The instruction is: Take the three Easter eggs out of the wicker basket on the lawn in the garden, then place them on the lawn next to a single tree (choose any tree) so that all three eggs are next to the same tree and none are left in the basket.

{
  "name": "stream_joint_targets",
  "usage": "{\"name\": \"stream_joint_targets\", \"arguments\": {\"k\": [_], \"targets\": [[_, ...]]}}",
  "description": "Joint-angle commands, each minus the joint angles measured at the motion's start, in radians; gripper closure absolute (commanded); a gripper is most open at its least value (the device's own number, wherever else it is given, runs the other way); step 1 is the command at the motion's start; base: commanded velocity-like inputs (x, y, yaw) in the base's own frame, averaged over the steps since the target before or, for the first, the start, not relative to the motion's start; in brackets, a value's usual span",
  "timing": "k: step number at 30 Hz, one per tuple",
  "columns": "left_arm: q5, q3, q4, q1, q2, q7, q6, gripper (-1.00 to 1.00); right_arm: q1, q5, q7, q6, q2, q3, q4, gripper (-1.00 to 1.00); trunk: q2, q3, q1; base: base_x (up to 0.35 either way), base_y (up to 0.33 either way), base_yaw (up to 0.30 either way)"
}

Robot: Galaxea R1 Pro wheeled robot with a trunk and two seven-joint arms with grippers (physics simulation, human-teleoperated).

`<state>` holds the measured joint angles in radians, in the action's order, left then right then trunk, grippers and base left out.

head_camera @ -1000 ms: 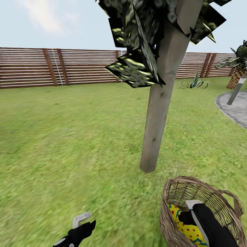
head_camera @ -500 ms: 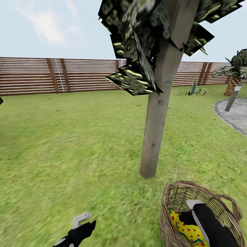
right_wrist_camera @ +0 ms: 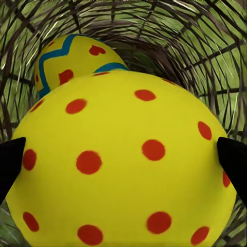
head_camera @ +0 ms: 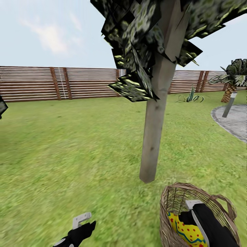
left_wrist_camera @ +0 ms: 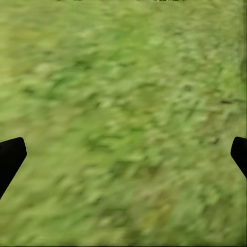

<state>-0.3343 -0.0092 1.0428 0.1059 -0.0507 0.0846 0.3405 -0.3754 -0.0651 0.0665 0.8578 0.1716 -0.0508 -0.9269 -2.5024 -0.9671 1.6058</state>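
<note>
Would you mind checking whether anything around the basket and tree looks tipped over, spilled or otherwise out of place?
Nothing stands out. The wicker basket sits upright on the lawn beside the tree, with the eggs inside it and none spilled on the grass. The right gripper is inside the basket, its fingers either side of a red-dotted egg.

Your head camera's tilting up: the fence (head_camera: 58, 83) sinks lower, the tree (head_camera: 153, 133) straightens, more sky up at 12 o'clock.
</note>
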Motion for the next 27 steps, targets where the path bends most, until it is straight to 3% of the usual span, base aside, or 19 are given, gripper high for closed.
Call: {"name": "stream_joint_targets", "arguments": {"k": [1,12,20,27], "targets": [[-0.011,-0.001,0.002,0.000,0.000,0.007,0.005,-1.00,0.000,-0.007,0.007,0.004,-0.001,-0.001,-0.001,1.00,0.000,0.003,-0.001,-0.054,0.000,0.000],[-0.011,0.000,0.000,0.001,0.000,0.007,0.004,-1.00,0.000,-0.007,0.006,0.004,-0.001,-0.001,-0.001,1.00,0.002,0.045,-0.006,-0.004,0.000,0.000],[-0.010,-0.002,0.001,0.000,-0.001,0.008,0.004,-1.00,0.000,-0.007,0.007,0.004,-0.001,-0.001,-0.004,1.00,0.058,0.071,-0.036,-0.079,-0.064,0.002],[-0.010,-0.004,0.001,0.000,-0.001,0.010,-0.003,-1.00,0.000,-0.007,0.007,0.004,-0.003,-0.001,-0.004,1.00,0.107,0.092,-0.063,-0.063,-0.091,0.180]]}}
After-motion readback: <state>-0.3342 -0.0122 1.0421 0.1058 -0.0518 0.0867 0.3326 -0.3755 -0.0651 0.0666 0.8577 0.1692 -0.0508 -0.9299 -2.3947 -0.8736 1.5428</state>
